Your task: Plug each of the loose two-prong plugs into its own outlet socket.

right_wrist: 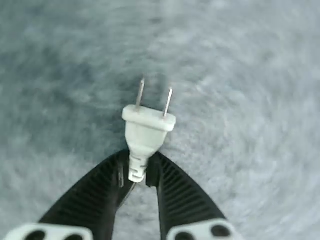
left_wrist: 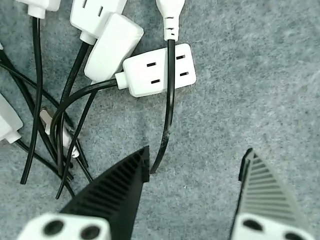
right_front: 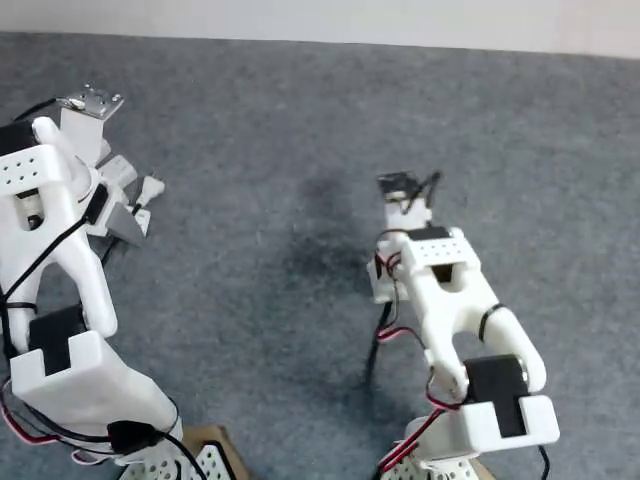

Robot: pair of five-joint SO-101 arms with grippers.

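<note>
1. overall, the surface (right_front: 250, 110) is covered in a grey, felt-like mat; a pale wall (right_front: 350, 18) runs along its far edge.
2. left tool (left_wrist: 196, 157): jaws apart, holding nothing, hovering near a white outlet socket (left_wrist: 157, 70) that lies among other white sockets and black cords (left_wrist: 169, 100) at the left side of the surface.
3. right tool (right_wrist: 138, 162): clamped on the neck of a white two-prong plug (right_wrist: 147, 127), prongs pointing away from the tool, over bare mat, well apart from the sockets.

High view steeply down over the grey carpet (right_front: 250, 150); wrist views close above it
</note>
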